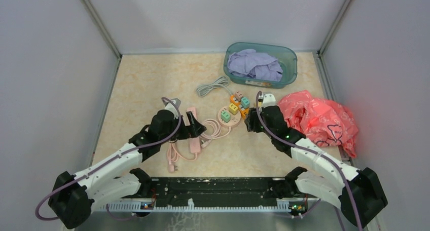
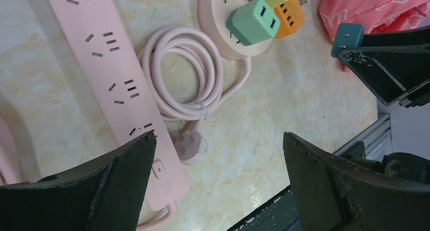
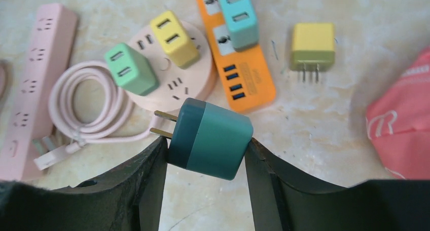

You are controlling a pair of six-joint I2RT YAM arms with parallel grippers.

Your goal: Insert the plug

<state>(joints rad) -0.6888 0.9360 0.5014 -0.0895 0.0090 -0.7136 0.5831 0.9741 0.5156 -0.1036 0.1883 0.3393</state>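
Observation:
A teal two-prong plug is pinched between the fingers of my right gripper, which is shut on it. It is tilted, and its prongs point left toward the round pink socket hub. The hub carries a green adapter and a yellow adapter. Beside it lies an orange strip with a light blue adapter. In the left wrist view the same teal plug shows at the upper right. My left gripper hangs open over the long pink power strip and its white-pink plug, holding nothing.
A loose yellow adapter lies right of the orange strip. A coiled pink cable sits between the strip and the hub. A red plastic bag is at the right, a teal basin with purple cloth at the back, and a grey cable beside it.

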